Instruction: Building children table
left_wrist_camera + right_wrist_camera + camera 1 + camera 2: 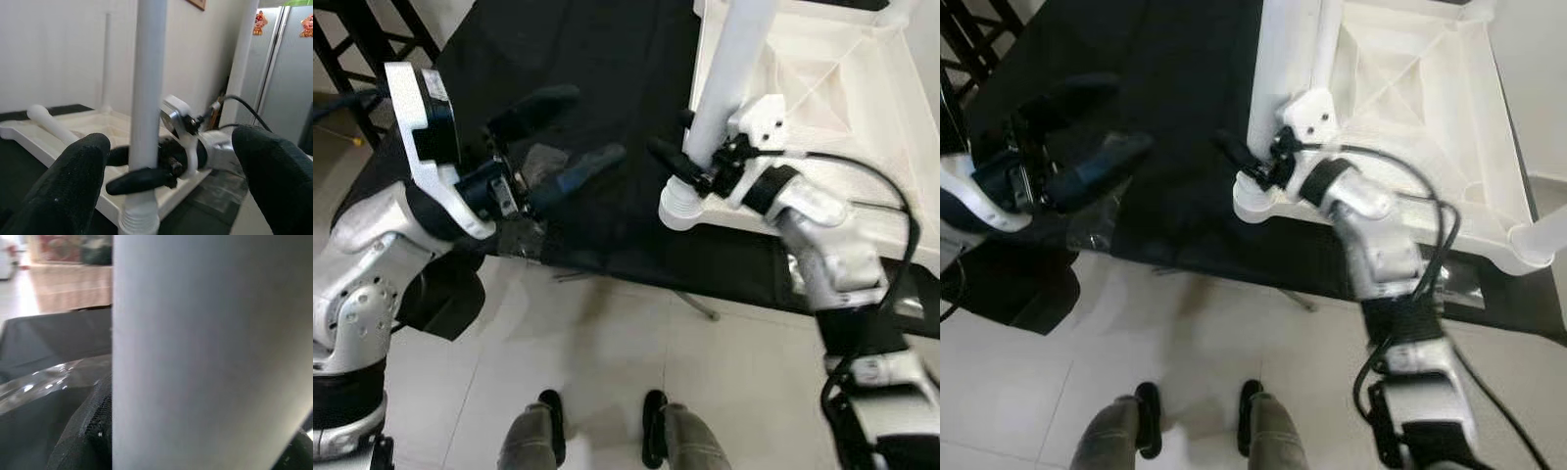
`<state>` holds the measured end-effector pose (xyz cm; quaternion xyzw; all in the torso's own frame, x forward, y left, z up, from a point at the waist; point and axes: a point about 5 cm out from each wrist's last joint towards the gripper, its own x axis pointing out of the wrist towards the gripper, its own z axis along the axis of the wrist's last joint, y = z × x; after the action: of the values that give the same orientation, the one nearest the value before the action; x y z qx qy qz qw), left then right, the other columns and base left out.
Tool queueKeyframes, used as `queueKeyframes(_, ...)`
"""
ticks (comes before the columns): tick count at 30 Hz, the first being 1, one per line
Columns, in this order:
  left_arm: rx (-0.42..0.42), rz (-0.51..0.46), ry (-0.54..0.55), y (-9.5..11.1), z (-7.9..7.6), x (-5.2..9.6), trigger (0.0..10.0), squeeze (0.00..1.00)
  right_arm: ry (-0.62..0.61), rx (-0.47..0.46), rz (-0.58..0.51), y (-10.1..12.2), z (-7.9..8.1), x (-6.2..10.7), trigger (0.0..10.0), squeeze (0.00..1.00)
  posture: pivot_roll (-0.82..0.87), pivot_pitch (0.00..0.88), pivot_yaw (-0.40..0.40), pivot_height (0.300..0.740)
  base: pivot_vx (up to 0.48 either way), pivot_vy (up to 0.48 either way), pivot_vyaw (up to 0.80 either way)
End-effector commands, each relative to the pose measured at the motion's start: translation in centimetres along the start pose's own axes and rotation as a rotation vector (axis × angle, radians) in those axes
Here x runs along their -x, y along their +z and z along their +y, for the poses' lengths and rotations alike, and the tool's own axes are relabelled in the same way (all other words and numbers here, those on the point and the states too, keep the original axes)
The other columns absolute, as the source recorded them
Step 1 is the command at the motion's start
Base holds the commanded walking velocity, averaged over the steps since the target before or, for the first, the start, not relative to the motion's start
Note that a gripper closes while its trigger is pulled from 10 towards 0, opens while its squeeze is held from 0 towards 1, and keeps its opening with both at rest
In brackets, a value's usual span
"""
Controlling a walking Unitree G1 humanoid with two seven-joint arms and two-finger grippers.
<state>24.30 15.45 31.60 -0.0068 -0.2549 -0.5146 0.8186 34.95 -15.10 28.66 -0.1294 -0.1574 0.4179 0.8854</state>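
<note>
A white children's table top (832, 88) lies upside down on a black-covered table (607, 59). My right gripper (690, 168) is shut on a white table leg (724, 88), which stands tilted with its ribbed end (1255, 201) at the top's near left corner. In the right wrist view the leg (205, 352) is very close, with a black finger (90, 431) beside it. My left gripper (558, 137) is open, left of the leg and apart from it, pointing toward it. In its wrist view its fingers (68, 191) frame the leg (146, 98).
A clear plastic bag (1097, 230) lies at the black table's near edge under my left gripper. Another white leg (49, 125) lies on the table top, and one stands at a far corner (106, 58). Black chair legs (352, 39) stand far left. My feet (548, 431) rest on tiled floor.
</note>
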Motion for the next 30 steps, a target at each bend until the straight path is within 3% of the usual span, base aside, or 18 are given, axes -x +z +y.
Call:
queueKeyframes(1, 0.012, 0.037, -0.065, -0.2, -1.0, 0.2, 10.0, 0.0, 0.04, -0.042, -0.016, -0.2, -0.2, 0.4, 10.0, 0.0, 0.07, 0.337, -0.077, 0.74, 0.0, 0.0, 0.0)
queueKeyframes(3, 0.038, 0.13, -0.138, -1.4, -2.5, 1.1, 10.0, 0.0, 0.137, -0.09, -0.02, -0.2, -0.2, 0.1, 10.0, 0.0, 0.07, 0.349, -0.08, 0.74, 0.0, 0.0, 0.0)
queueKeyframes(7, 0.034, 0.2, -0.152, -2.2, -3.1, 1.9, 10.0, 0.0, 0.195, -0.093, -0.029, -0.2, -0.1, -0.4, 10.0, 0.0, 0.07, 0.351, -0.081, 0.74, 0.0, 0.0, 0.0)
queueKeyframes(17, -0.06, 0.3, -0.04, -2.2, -1.9, 3.8, 10.0, 0.0, 0.319, -0.107, -0.019, -0.5, -0.5, -0.7, 10.0, 0.0, 0.08, 0.363, -0.084, 0.74, 0.0, 0.0, 0.0)
queueKeyframes(18, -0.059, 0.307, -0.031, -2.4, -2.0, 4.1, 10.0, 0.0, 0.33, -0.11, -0.013, -0.5, -0.9, -0.6, 3.5, 0.0, 0.08, 0.363, -0.086, 0.74, 0.0, 0.0, 0.0)
queueKeyframes(19, -0.059, 0.307, -0.031, -2.4, -2.0, 4.1, 10.0, 0.0, 0.33, -0.11, -0.013, -0.5, -0.9, -0.6, 3.5, 0.0, 0.08, 0.363, -0.086, 0.74, 0.0, 0.0, 0.0)
queueKeyframes(20, -0.055, 0.309, -0.029, -2.6, -2.2, 4.2, 10.0, 0.0, 0.331, -0.107, -0.007, -0.5, -1.2, -0.6, 0.0, 0.0, 0.08, 0.363, -0.086, 0.74, 0.0, 0.0, 0.0)
queueKeyframes(30, -0.05, 0.297, -0.028, -3.0, -2.5, 3.9, 10.0, 0.0, 0.337, -0.089, 0.008, -0.7, -1.5, -0.3, 0.0, 0.0, 0.07, 0.365, -0.09, 0.74, 0.0, 0.0, 0.0)
